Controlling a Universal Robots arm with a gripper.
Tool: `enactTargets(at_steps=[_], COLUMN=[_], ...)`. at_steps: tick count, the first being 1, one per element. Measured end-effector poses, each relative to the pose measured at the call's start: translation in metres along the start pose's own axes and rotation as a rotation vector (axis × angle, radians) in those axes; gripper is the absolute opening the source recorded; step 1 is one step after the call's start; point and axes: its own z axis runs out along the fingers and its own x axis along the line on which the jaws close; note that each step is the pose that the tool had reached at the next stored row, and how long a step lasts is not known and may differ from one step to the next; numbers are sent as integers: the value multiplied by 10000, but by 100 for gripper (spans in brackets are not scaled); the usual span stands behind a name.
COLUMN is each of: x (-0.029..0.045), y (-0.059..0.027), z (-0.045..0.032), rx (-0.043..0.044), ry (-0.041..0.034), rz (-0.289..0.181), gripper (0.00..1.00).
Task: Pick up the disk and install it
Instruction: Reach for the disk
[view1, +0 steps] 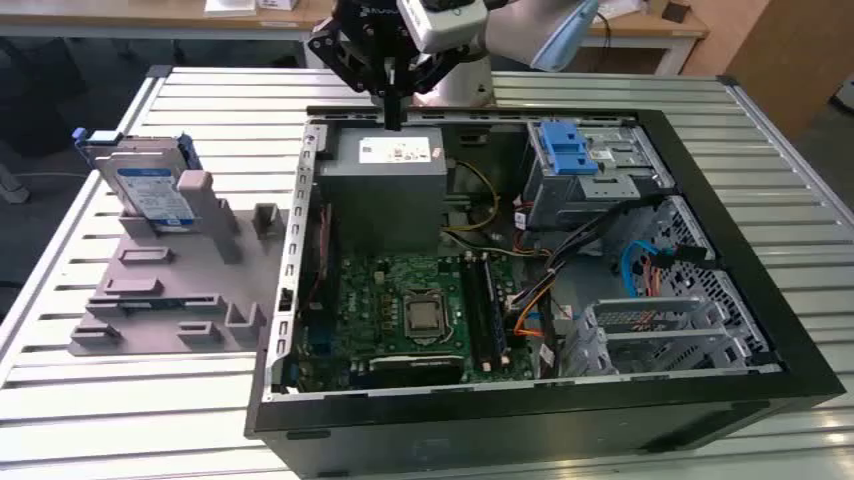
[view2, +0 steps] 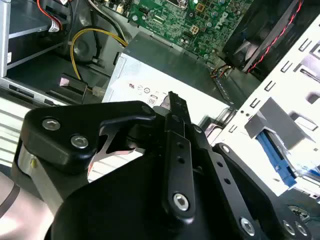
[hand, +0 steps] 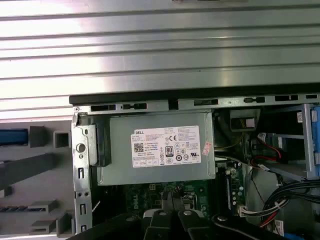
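Note:
The disk (view1: 144, 186) stands upright in a grey holder (view1: 174, 270) on the table, at the exterior view's left, outside the open computer case (view1: 534, 260). Its label is blue and white, with blue rails on its sides. In the second wrist view the disk (view2: 276, 157) shows partly behind the grey holder. My gripper (view1: 392, 118) hangs over the case's far wall, above the grey power-supply box (view1: 387, 165). The black fingers (view2: 174, 107) are pressed together with nothing between them. The gripper is well apart from the disk.
Inside the case lie a green motherboard (view1: 414, 305), bundled cables (view1: 587, 260) and a silver drive cage with a blue latch (view1: 574, 155). The slatted metal table (hand: 160, 45) runs all around the case. The grey holder carries several raised blocks.

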Motion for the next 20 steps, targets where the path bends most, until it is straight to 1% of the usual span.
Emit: enactTargets(at_steps=[5,11,17,20], x=[1,29,82,128], y=[0,-2,-6,-10], z=[0,-1,-2,-2], rx=[0,0,1,0], ry=[0,-1,0,-1], rz=[0,0,0,1], gripper=[11,11,11,11])
